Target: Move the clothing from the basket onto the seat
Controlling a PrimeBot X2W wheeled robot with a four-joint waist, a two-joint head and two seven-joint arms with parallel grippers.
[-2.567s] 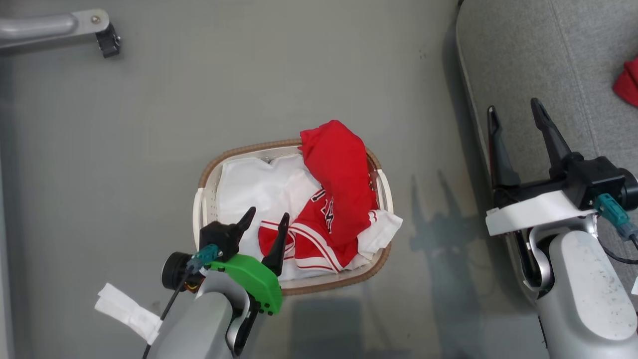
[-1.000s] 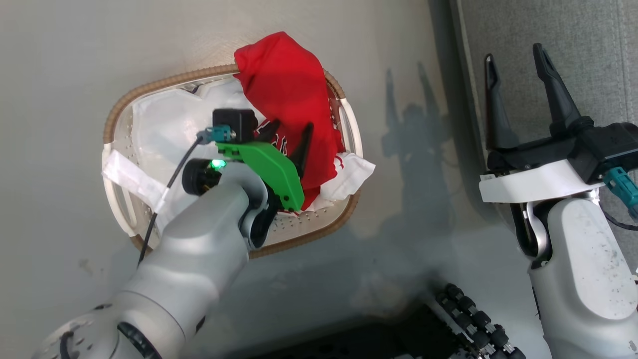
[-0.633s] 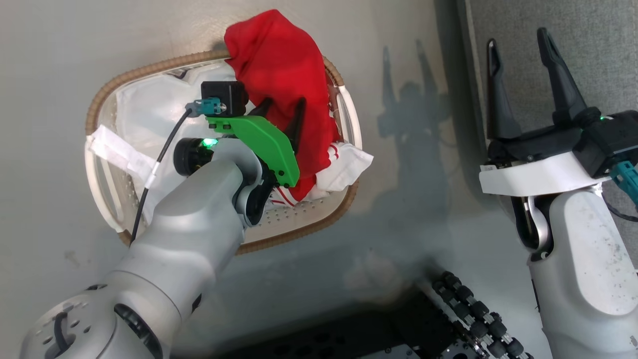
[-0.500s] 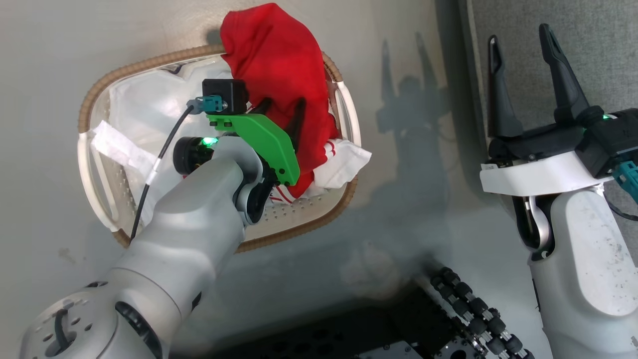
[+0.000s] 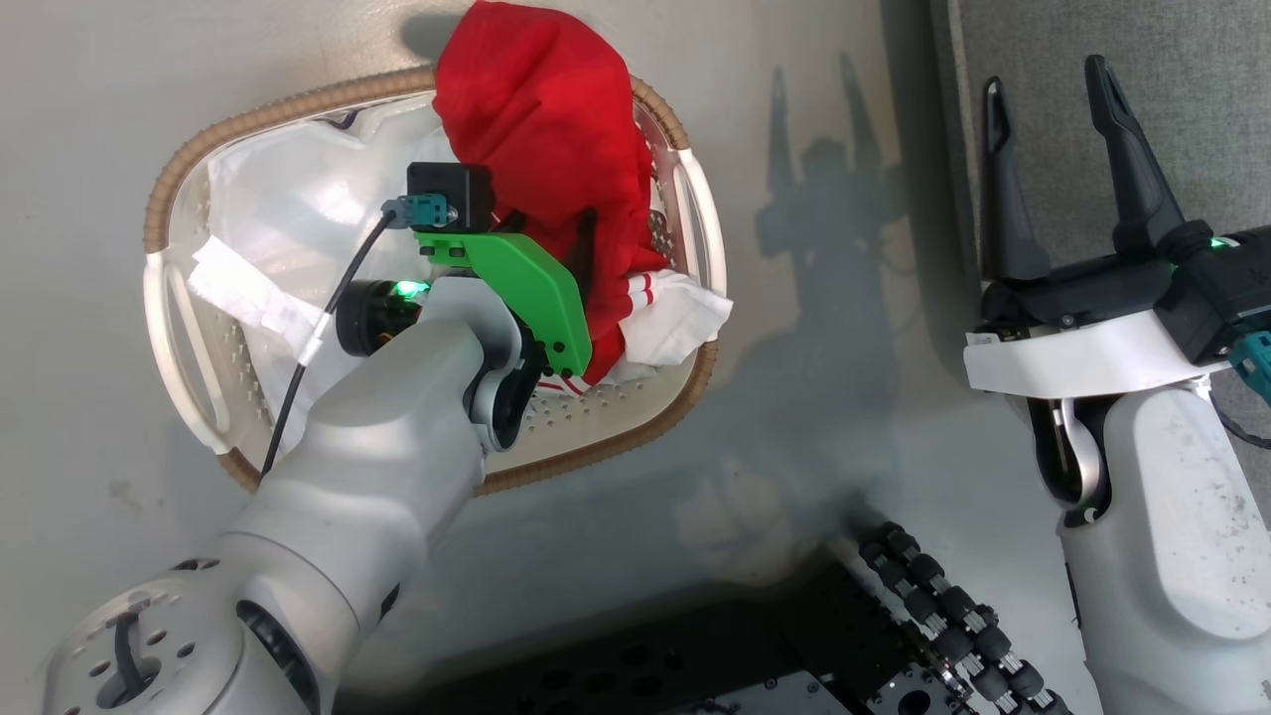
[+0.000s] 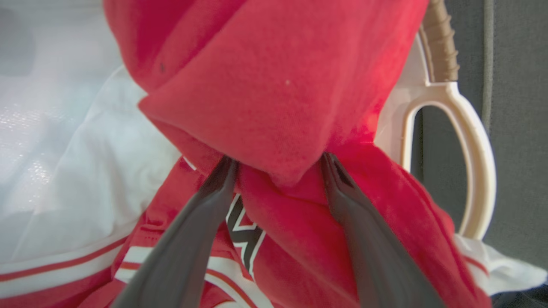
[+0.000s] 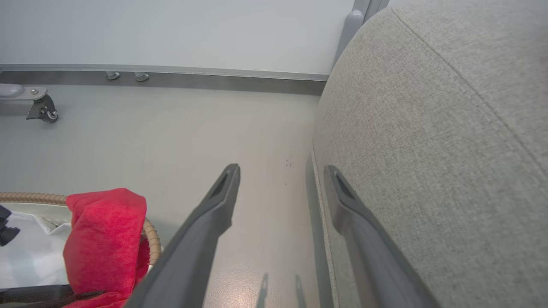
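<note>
1. L wrist view, closest in: L gripper (image 6: pixel 278 164) has its fingers apart, tips tucked under a fold of the clothing (image 6: pixel 274 85). A bunch of red cloth sits btwn them.
2. Clothing up close is soft, matte and fleecy red. The top piece is folded into a thick hump filling the upper centre of the frame.
3. Under it, at lower centre, lies a 2nd red piece w/ white-and-dark lettering and red-white striped trim toward lower left.
4. Behind, at left, is the crumpled white liner (image 6: pixel 64 141). At the right edge is the basket (image 6: pixel 479 149) handle, a cream loop w/ brown woven rim above it.
5. Head view adds the layout. The clothing is piled in the right half of the basket at upper centre, w/ the red hump draped over the top rim and a white panel spilling over the right rim. The basket stands on grey floor (image 5: pixel 99 60).
6. R gripper (image 5: pixel 1048 99), at right of frame, has its fingers wide apart in the air by the edge of the seat (image 5: pixel 1192 60) at upper right.
7. R wrist view adds the seat's rounded side, seam and grey weave. Farther off, at upper left, are a caster (image 7: pixel 43 110) and the wall base.
</note>
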